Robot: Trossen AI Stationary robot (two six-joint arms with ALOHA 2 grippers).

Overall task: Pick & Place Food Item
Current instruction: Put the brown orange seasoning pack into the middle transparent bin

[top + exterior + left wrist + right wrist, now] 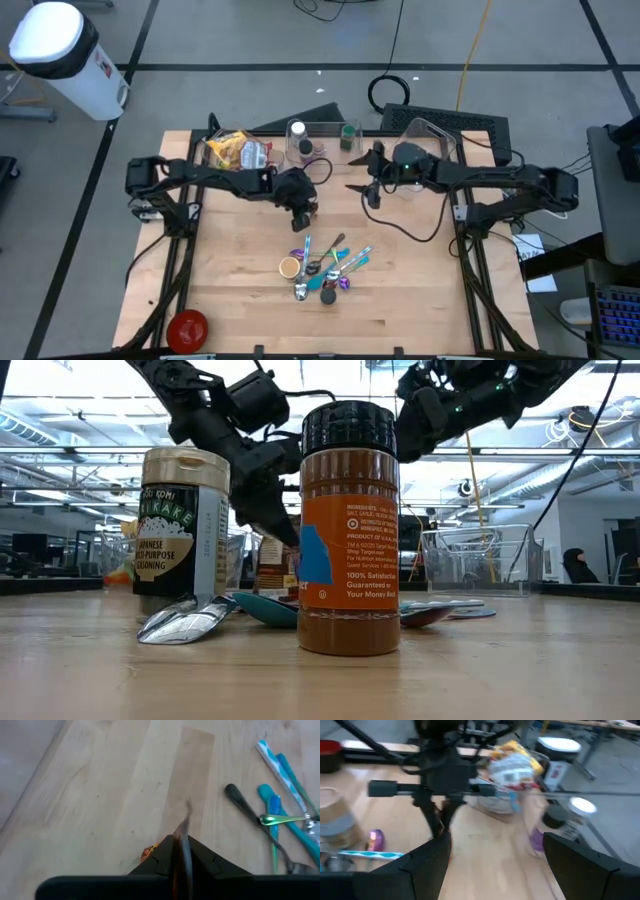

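Both arms reach inward over the table's middle.
The left gripper (pixel 303 222) points downward, its fingers (pixel 181 851) pressed nearly together; the right gripper (pixel 368 190) hangs well apart from it, fingers (pixel 427 865) spread wide.

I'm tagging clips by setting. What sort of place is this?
Probably a robotics lab or workshop: a wooden table on a floor marked with tape lines, cables behind it, and ceiling lights over a large open room.

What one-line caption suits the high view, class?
Left gripper hovers beside a utensil pile mid-table; right gripper moves, jaws open.
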